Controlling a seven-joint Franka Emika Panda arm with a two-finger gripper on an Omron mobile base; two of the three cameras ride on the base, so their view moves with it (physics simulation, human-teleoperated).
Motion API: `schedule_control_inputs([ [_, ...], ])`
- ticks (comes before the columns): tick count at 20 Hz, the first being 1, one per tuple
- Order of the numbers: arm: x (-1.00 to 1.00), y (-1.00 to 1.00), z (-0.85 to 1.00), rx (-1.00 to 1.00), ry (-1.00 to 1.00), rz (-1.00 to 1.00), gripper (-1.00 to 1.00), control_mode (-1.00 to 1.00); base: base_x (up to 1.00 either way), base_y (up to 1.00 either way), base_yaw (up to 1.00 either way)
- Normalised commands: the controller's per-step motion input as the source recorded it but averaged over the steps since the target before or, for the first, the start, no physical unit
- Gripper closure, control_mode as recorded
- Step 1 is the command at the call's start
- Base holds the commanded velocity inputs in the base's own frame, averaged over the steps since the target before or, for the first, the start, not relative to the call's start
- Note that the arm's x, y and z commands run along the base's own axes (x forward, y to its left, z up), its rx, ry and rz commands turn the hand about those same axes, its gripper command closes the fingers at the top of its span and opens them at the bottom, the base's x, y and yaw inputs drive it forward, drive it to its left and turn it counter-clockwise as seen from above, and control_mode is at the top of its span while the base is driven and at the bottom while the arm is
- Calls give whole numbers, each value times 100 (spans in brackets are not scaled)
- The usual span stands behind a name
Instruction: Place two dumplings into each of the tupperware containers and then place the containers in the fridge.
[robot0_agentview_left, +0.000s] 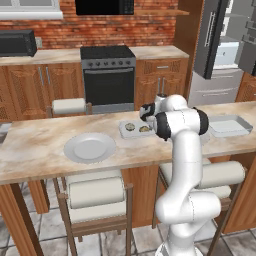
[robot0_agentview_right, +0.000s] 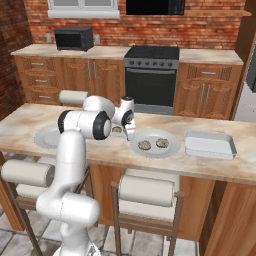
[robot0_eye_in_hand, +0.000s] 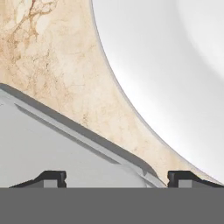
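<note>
One tupperware container (robot0_agentview_left: 125, 133) lies mid-counter with two olive-tan dumplings (robot0_agentview_left: 129, 127) in it; its pale corner (robot0_eye_in_hand: 48, 144) fills the lower left of the hand view. Two more dumplings (robot0_agentview_right: 145, 145) rest on a round white plate (robot0_agentview_right: 172, 147) beside it. The second container (robot0_agentview_right: 210, 144) sits empty further right. My gripper (robot0_agentview_right: 131, 134) hangs low over the gap between the first container and that plate. It is open, its fingertips (robot0_eye_in_hand: 52, 177) wide apart with nothing between them. The dark grey fridge (robot0_agentview_left: 212, 37) stands at the back right with its door swung open.
A second round white plate (robot0_agentview_left: 90, 147) lies at the counter's left. Padded stools (robot0_agentview_left: 95, 192) line the near side. A black oven (robot0_agentview_left: 108, 75) and wooden cabinets stand along the back wall, with a microwave (robot0_agentview_right: 73, 38) on the rear counter.
</note>
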Motion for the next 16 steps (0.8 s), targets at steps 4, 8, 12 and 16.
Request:
schedule_control_inputs([
  [4, 37, 0, -13, 0, -5, 0, -100, -100, 0, 0, 0],
  [8, 46, 0, 0, 1, -1, 0, -100, -100, 0, 0, 0],
  [12, 38, 0, 0, 0, 0, 0, -100, -100, 0, 0, 0],
  [16, 1, 0, -14, 0, 9, 0, -100, -100, 0, 0, 0],
])
